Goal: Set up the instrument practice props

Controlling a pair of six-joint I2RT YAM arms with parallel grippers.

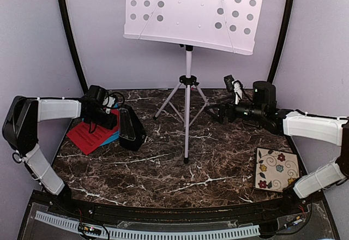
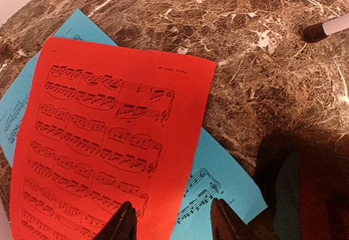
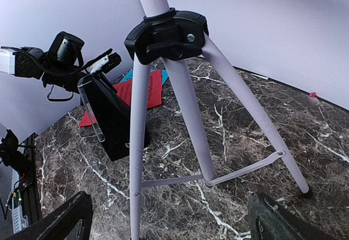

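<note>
The white tripod music stand (image 1: 188,82) stands at the back centre, its perforated desk (image 1: 193,11) up high and bare. A red sheet-music page (image 2: 109,136) lies on a cyan-blue page (image 2: 223,188) on the marble at the left. My left gripper (image 2: 174,223) hovers just over their near edge, open, with nothing between its fingers. The black pyramid metronome (image 1: 131,128) with its clear cover stands right beside that gripper (image 1: 107,121). My right gripper (image 3: 172,226) is wide open, high above the marble, facing the tripod legs (image 3: 191,114) without touching them.
A floral square tile (image 1: 277,169) lies at the front right, close to the right arm. One tripod foot (image 2: 327,30) rests just beyond the pages. The stand's black hub (image 3: 166,35) and thin braces (image 3: 240,172) spread low over the marble top (image 1: 180,180).
</note>
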